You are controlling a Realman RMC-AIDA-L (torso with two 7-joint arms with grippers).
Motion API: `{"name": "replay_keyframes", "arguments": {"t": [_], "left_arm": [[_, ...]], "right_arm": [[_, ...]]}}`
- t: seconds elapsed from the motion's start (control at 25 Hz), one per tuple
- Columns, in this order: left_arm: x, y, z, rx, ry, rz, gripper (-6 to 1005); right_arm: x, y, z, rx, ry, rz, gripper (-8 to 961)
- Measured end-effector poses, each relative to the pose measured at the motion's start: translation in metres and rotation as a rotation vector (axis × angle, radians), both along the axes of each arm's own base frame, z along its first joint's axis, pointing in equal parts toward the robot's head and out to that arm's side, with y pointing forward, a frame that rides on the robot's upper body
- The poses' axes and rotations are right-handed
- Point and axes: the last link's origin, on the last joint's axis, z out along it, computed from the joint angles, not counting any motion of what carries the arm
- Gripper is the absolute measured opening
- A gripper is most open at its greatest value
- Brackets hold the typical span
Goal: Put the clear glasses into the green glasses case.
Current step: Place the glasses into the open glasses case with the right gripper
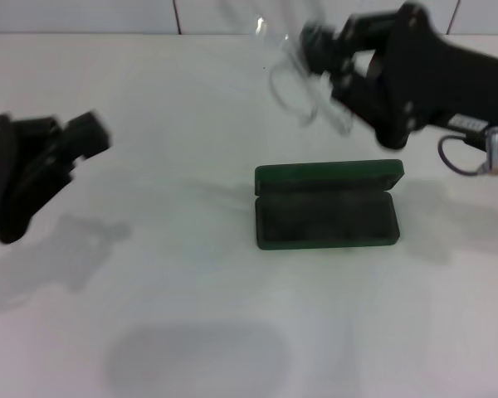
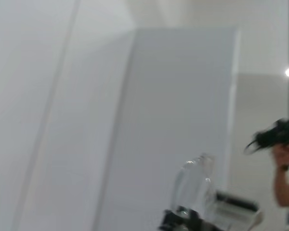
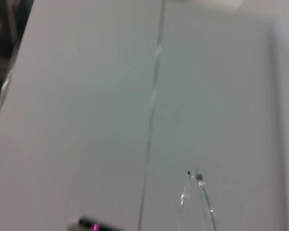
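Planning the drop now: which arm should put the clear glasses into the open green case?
The right. The right gripper already holds the clear glasses aloft, just behind the open green glasses case. The left gripper hangs far off to the left with nothing in it.

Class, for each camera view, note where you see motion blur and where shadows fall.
Head view: the right gripper and clear glasses smear with motion; soft shadows lie on the table beside the open green glasses case and under the left gripper. Both wrist views: blurred throughout, no clear shadows.
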Motion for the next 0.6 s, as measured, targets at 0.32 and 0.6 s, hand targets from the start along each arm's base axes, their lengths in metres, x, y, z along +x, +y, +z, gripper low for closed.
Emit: {"name": "replay_keyframes", "arguments": {"t": [0.32, 0.6], "left_arm": [[-0.029, -0.017, 0.013, 0.037, 0.082, 0.083, 44], [-0.041, -0.022, 0.029, 0.109, 0.08, 0.14, 44]], "right_arm": [[-0.019, -0.02, 0.003, 0.1, -0.549, -0.026, 78], [-0.037, -0.015, 0.01, 0.106, -0.804, -0.199, 78]]}}
